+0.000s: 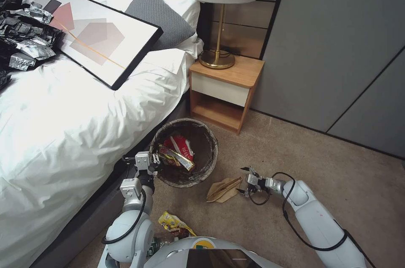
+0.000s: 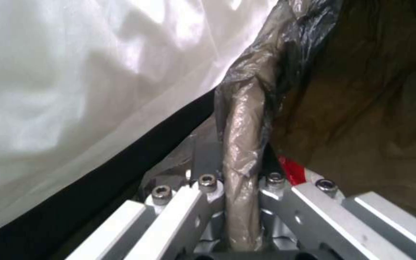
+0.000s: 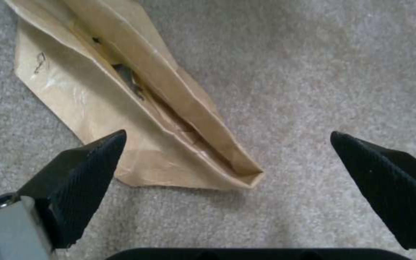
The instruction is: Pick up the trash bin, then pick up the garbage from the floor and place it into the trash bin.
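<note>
trash bin (image 1: 185, 152) beside bed (image 1: 63, 133); paper bag (image 1: 223, 190) right of it

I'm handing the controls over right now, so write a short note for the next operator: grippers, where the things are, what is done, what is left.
Left gripper: shut on the bagged rim of the trash bin, holding it beside the bed.
Right gripper: open, low over the floor, its fingertips on either side of the near end of the brown paper bag; not yet gripping it.
Done: bin is in hand; a red-white packet and a gold-and-brown wrapper lie inside it.
Left: grasp the paper bag and drop it in, then the yellow snack wrapper on the floor near the robot's base.
</note>
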Motion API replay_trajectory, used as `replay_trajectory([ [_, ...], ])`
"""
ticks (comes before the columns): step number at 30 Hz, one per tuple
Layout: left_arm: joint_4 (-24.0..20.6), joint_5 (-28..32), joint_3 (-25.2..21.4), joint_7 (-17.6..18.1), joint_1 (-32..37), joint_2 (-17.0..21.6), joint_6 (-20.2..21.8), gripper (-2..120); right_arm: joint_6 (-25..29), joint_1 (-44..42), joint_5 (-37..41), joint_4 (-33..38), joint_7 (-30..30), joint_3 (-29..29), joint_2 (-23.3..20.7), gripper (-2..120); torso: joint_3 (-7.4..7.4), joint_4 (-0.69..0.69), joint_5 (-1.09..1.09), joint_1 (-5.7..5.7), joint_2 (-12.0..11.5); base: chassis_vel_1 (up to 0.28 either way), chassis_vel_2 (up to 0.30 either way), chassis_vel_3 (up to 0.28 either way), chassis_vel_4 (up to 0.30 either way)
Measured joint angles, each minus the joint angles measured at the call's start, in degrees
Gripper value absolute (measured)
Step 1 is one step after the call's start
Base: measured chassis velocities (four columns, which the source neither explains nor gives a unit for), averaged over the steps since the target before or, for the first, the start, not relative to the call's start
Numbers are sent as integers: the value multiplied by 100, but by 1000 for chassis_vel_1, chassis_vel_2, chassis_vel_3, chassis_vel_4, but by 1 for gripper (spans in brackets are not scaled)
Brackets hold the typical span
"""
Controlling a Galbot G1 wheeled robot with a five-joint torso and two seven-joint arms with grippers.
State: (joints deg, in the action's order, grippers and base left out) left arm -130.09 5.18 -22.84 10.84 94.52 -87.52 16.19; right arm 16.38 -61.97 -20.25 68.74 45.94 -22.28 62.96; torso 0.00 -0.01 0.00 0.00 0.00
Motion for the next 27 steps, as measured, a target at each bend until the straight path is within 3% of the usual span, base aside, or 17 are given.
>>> replay_trajectory([
  [27, -22, -23, 1, 2, 23, -21, 0, 0, 165, 410, -359, -616, -3, 141, 378, 100, 0, 1, 0, 0, 0, 0, 0, 0, 0],
])
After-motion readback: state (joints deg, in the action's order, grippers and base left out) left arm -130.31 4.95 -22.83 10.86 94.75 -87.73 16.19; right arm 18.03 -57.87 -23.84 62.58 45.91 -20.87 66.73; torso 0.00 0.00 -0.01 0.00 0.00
